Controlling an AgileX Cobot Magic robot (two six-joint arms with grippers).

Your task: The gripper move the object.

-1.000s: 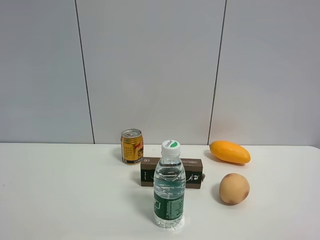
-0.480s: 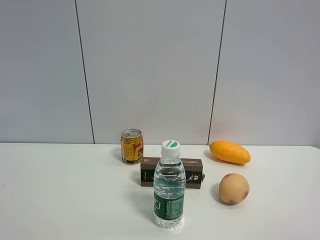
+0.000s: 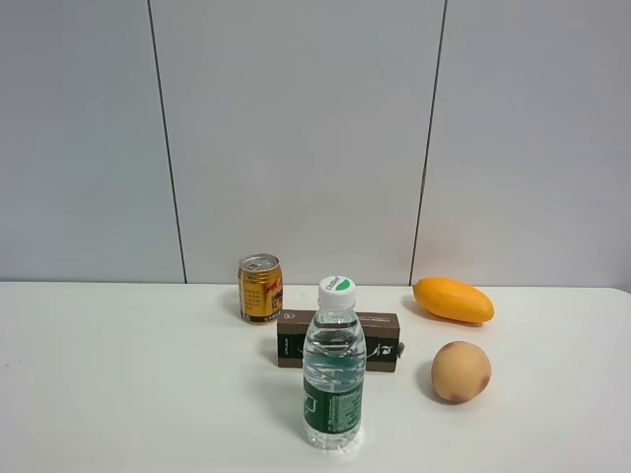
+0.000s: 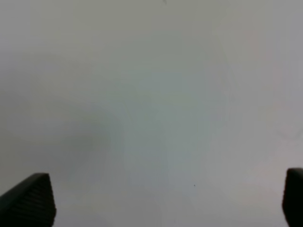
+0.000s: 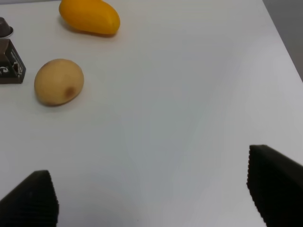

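The object, a pale peach-tan egg-shaped fruit (image 3: 461, 371), lies on the white table (image 3: 128, 394) at the right, in front of the orange mango. It also shows in the right wrist view (image 5: 59, 82) with a reddish-brown blotch. My right gripper (image 5: 151, 196) is open and empty, well apart from the fruit, over bare table. My left gripper (image 4: 163, 196) is open and empty over bare table; only its fingertips (image 4: 31, 198) show. Neither arm shows in the exterior high view.
A bright orange mango (image 3: 453, 299) lies behind the fruit, also in the right wrist view (image 5: 90, 16). A water bottle (image 3: 334, 367) stands at the front centre, a dark brown box (image 3: 380, 340) behind it, a gold can (image 3: 260, 288) farther back. The table's edge (image 5: 284, 42) runs close on the right.
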